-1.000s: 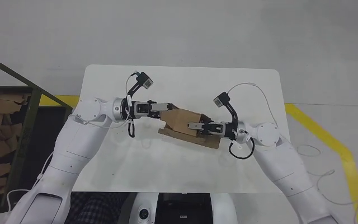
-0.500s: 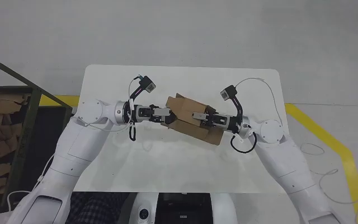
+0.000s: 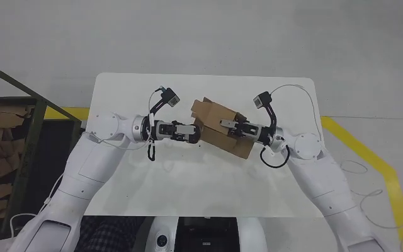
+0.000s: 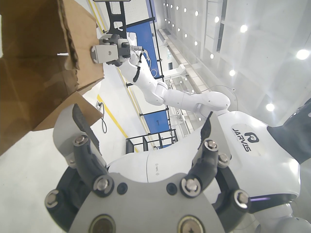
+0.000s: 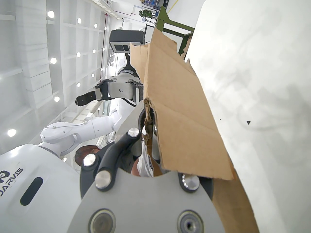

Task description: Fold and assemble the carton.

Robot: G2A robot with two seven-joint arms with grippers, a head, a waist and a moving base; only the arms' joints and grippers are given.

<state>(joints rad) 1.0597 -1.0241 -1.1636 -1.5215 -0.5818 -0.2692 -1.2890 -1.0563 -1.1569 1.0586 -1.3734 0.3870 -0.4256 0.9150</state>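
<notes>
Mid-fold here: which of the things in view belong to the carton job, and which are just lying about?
Part of the job:
- carton, clamped by the right gripper
- left gripper, open beside the carton
- table, the work surface

Just lying about:
- green rack beside the table
- cardboard pieces stacked in that rack
- yellow floor line

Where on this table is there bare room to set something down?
Bare: the table strips between the carton and the far edge, and between it and the near edge. Crowded: the middle, where the right gripper holds the carton, the open left gripper beside it.
</notes>
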